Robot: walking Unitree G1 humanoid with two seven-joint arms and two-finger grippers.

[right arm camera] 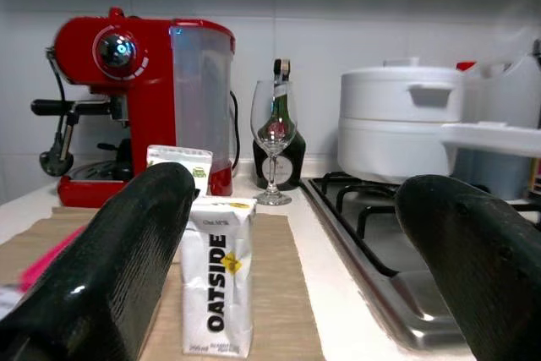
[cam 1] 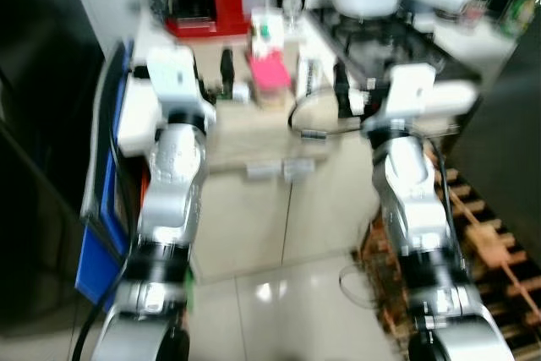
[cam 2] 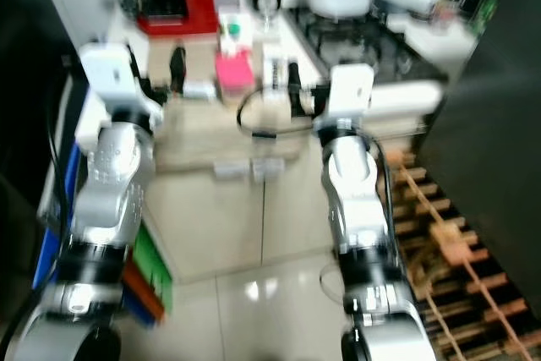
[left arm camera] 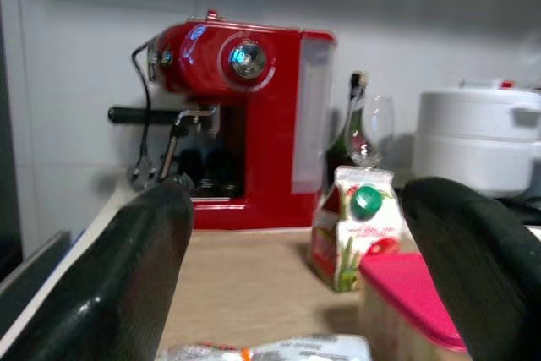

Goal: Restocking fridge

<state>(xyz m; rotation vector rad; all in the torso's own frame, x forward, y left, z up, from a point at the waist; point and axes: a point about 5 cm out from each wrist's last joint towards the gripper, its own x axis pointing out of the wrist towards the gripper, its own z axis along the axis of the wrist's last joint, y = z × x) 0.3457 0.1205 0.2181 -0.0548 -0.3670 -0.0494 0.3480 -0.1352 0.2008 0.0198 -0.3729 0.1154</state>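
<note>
Bench (cam 1: 254,137), upper centre: 1 oat-drink carton (right arm camera: 218,276), 1 juice carton (left arm camera: 355,227), 1 pink-lidded box (left arm camera: 410,293). Left gripper (left arm camera: 313,268) and right gripper (right arm camera: 287,268): wide, empty.

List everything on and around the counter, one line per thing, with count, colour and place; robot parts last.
coffee machine: 1, red, back of the counter by the wall
juice carton: 1, white and red with a green cap, in front of the coffee machine
pink-lidded box: 1, pink lid, beside the juice carton
Oatside carton: 1, white, upright on the counter near the stove
wine glass: 1, clear, near the wall beside the stove
dark bottle: 1, dark, behind the wine glass
white pot: 1, white, on the stove
stove: 1, black grates on steel, right of the counter
left gripper: 1, black fingers, open, facing the juice carton
right gripper: 1, black fingers, open, facing the Oatside carton
</note>
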